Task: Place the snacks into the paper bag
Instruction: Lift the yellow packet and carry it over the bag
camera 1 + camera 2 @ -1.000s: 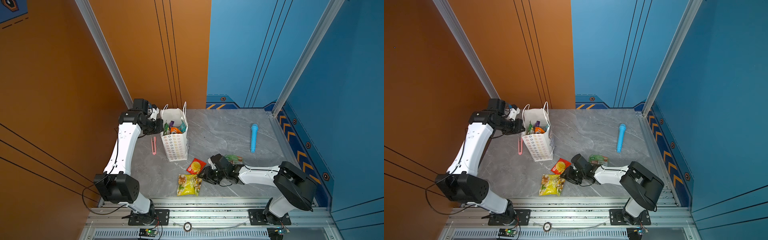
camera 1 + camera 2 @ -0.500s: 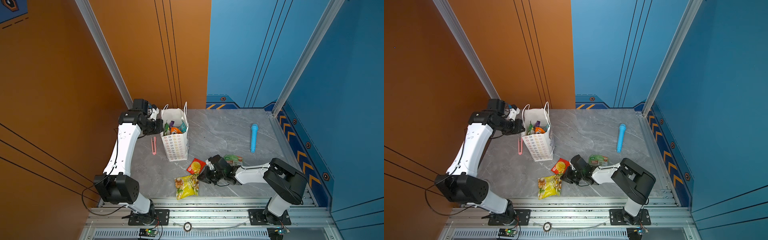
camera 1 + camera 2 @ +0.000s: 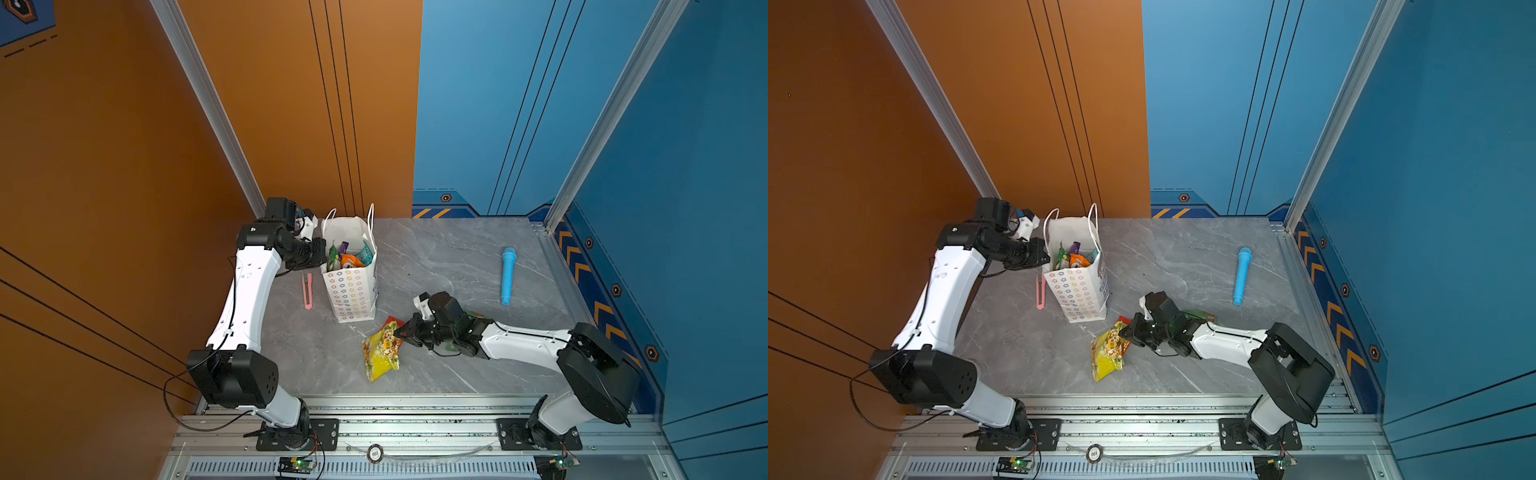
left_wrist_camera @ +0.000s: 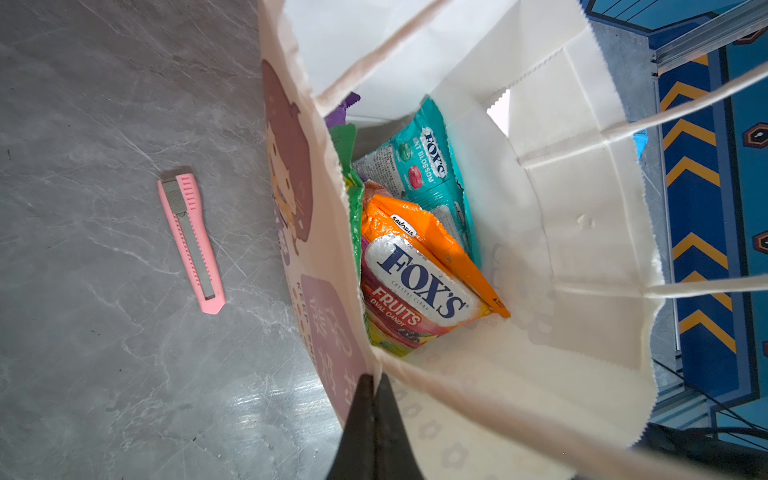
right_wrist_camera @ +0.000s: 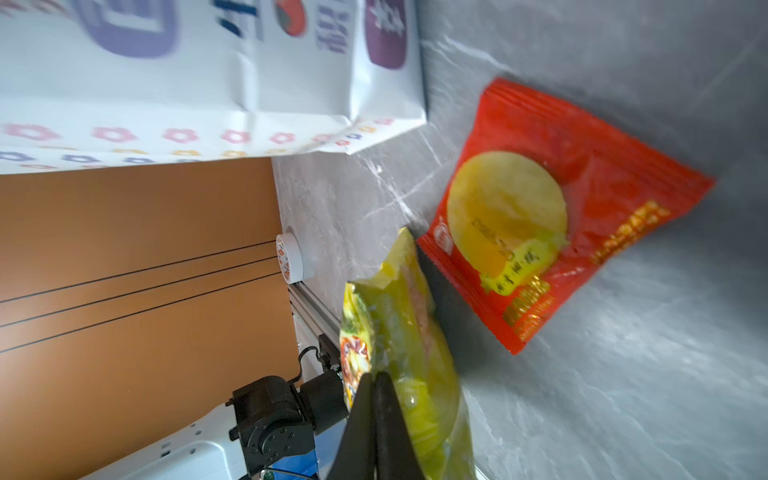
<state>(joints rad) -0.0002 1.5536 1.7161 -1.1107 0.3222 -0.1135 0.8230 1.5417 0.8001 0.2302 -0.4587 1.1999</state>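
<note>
Across the lower middle of both top views: grey marble tabletop (image 3: 436, 257). Left of centre on it, upright and mouth open: the paper bag (image 3: 351, 291), already loaded with several snacks. Among them, in the left wrist view, an orange FOX'S packet (image 4: 415, 282) and a teal packet (image 4: 428, 166), both leaning toward the printed wall.

At the bag's left rim: left gripper (image 4: 372, 382), jaws pressed together on the paper edge, pinning the mouth open. Lower centre, just right of the bag's foot: right gripper (image 3: 401, 332), jaws clamped tight on the upper edge of the yellow packet (image 3: 380, 353). Rest of that packet trailing toward the bottom of the frame; hard to tell whether fully clear of the table.

Far right, well apart: light blue cylinder (image 3: 507, 276). Just left of the bag: pink cutter (image 3: 307, 291). Neither for bagging. Just beside the pinch, flat and loose: small red packet (image 5: 552, 216). Partly hidden behind the right wrist: green packet (image 3: 1202, 316).

Likely step: lift and carry of the yellow packet.
- Raise straight up first, high enough for the dangling end to clear the rim and cord handles (image 3: 370, 220).
- Come in over the emptier side of the mouth, opposite the printed wall and away from the left gripper.
- Lower the free end inside before letting go.
- Avoid sweeping the red packet or nudging the bag's foot.
</note>
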